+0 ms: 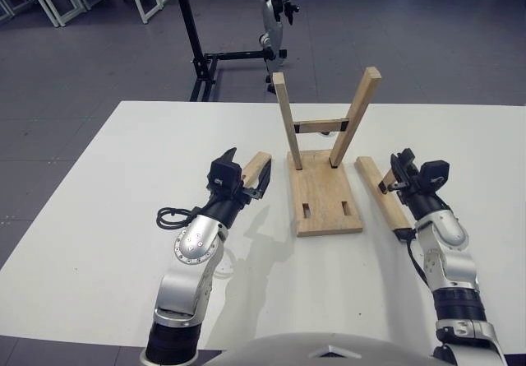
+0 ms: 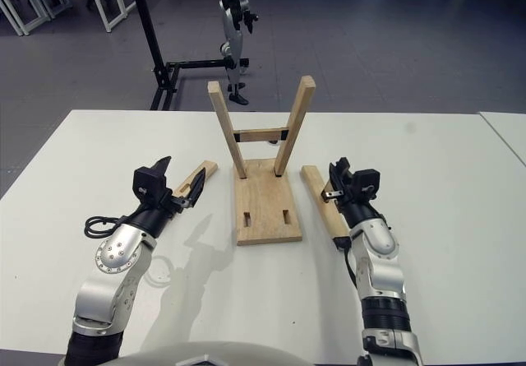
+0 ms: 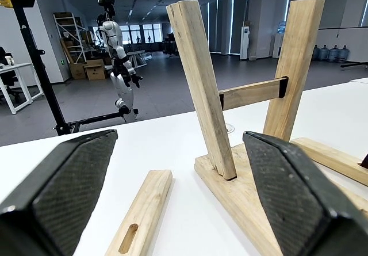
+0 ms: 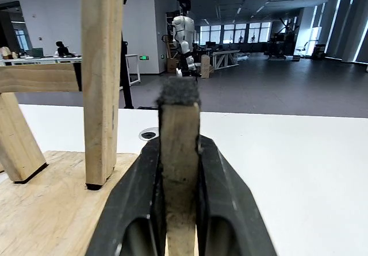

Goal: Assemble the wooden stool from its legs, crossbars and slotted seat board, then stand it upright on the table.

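Right wrist view: my right gripper (image 4: pixel 179 152) was clamped on 1 short crossbar (image 4: pixel 179 109); left gripper (image 3: pixel 175 193) gaped open by the left leg (image 3: pixel 144 210).

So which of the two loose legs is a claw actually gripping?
Neither; a short crossbar is clamped in the right claw; the left leg lies free.

The wooden seat board (image 1: pixel 327 206) lies flat on the table (image 1: pixel 123 218), with two slots near its front. The left standing leg (image 1: pixel 288 123) and right standing leg (image 1: pixel 355 115) rise from its far end, spreading apart. A short crossbar (image 1: pixel 322 125) joins them. The left loose leg (image 1: pixel 256 169) lies near the board. The right loose leg (image 1: pixel 380 189) lies beside it, another crossbar pinched by the right gripper (image 1: pixel 394 177).
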Available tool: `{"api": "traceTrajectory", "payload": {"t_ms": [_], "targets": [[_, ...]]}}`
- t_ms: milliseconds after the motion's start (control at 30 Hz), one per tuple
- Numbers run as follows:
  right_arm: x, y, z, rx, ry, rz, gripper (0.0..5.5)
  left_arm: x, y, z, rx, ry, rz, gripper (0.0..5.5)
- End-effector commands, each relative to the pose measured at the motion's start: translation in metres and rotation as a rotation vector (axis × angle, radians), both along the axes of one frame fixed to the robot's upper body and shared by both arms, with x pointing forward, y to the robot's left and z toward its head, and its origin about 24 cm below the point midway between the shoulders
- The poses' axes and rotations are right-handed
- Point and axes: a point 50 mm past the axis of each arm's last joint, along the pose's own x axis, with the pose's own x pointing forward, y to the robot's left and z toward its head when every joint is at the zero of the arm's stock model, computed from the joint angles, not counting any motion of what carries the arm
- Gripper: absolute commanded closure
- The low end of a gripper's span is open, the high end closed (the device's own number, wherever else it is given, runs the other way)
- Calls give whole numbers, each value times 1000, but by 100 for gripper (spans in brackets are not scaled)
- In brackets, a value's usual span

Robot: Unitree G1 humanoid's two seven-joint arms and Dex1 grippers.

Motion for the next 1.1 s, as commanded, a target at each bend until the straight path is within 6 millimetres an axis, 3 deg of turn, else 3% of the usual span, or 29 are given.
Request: {"api": "traceTrajectory", "payload": {"t_ms": [33,167,433,600,733,867,967,1033,1100], "targets": [[-11,-13,-19,-31,246,-200,508,-1,-2,1,10,1,-2,146],[-12,-4,-3,-86,164,-227,508,-1,-3,0,8,4,0,146],[-7,-2,15,-97,98,-223,338,-1,-3,0,12,3,1,146],[5,-2,50,-77,16,-236,230,-1,-5,0,4,1,5,146],[10,-1,76,-56,-35,-248,230,-1,-7,-1,0,1,5,146],[16,2,109,-32,-94,-268,296,-2,-8,-1,0,1,5,146],[25,4,127,-36,-49,-282,301,-2,-9,-1,-1,0,5,146],[32,5,132,-51,11,-270,301,-2,-10,-1,-3,-1,5,146],[39,2,121,-66,107,-271,301,-1,-11,-1,-4,-1,3,146]]}}
